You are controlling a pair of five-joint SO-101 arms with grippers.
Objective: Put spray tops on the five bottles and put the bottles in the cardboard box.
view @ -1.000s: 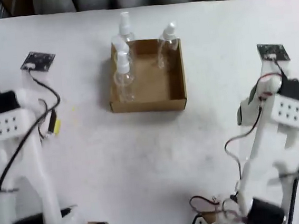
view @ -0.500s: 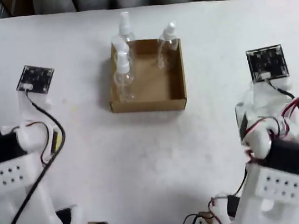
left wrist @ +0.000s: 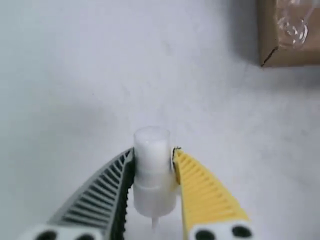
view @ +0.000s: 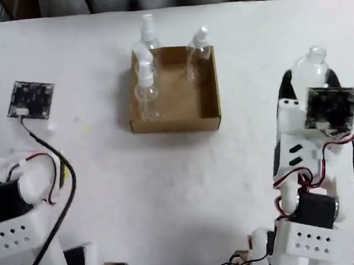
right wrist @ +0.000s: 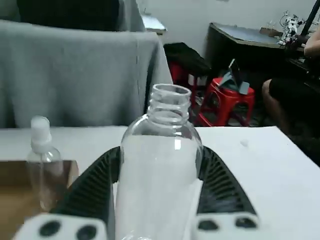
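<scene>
Bottle point(right wrist: 165, 125), neck open, sits pinched upright in the right gripper point(right wrist: 160, 155) near the box point(view: 176, 125); the left gripper point(left wrist: 152, 153) squeezes the spray top point(left wrist: 152, 172) above the table point(left wrist: 75, 75). Misaligned, the top could catch the rim and slip, or tip the bottle

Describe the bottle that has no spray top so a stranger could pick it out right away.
Start at the cardboard box in the middle of the white table, then look to the right gripper off to one side of it. It is shut on a clear bottle, held outside the box. Unlike the bottles in the box, which wear white spray tops, its threaded neck is open.
</scene>
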